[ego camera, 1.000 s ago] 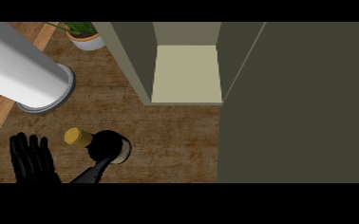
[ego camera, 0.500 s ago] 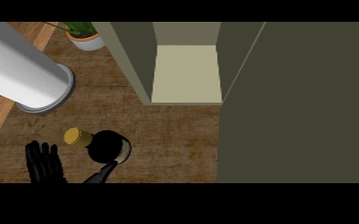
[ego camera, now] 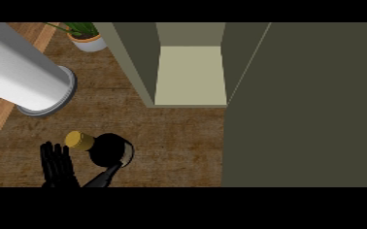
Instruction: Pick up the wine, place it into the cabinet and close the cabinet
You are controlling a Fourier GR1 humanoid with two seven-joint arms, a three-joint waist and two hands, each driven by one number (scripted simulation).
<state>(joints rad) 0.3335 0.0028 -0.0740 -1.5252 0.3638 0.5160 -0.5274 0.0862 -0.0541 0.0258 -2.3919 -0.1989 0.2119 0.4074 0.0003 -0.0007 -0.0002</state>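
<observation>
Wine point(ego camera: 106, 149): lower left of frame, upright on counter point(ego camera: 179, 140), yellow cap point(ego camera: 79, 140) tilted toward upper left; not yet lifted.
Cabinet point(ego camera: 190, 75): upper centre, open, shelf bare; door point(ego camera: 294, 106) filling right side.
Progress: pickup, placing, closing all judged outstanding.
Left hand point(ego camera: 58, 167): bottom left, just beside bottle, fingers straight, pointing up-frame, grasping nothing.
Right hand: out of frame.
Also present: white cylinder point(ego camera: 32, 80), potted plant point(ego camera: 84, 35).
</observation>
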